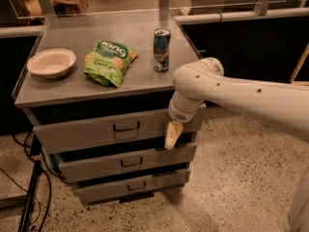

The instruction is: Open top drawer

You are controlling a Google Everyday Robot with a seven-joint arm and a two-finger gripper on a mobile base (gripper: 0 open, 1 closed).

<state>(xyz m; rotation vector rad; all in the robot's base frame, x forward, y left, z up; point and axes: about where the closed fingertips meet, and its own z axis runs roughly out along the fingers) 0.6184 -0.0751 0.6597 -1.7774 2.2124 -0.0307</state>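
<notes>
The top drawer [82, 133] is the widest grey front of the metal cabinet, just under the tabletop, with a dark gap above it. Its dark bail handle [126, 127] sits at the centre. My gripper [173, 135], with cream tips pointing down, hangs in front of the right part of the drawer front, well to the right of the handle. It holds nothing that I can see. My white arm [241, 98] comes in from the right. The inside of the drawer is hidden.
Two shorter drawers [125, 162] [135, 186] lie below. On the tabletop [72, 88] stand a cream bowl [51, 63], a green snack bag [108, 62] and a can [161, 50]. Cables and a black stand [29, 197] lie on the floor at the left.
</notes>
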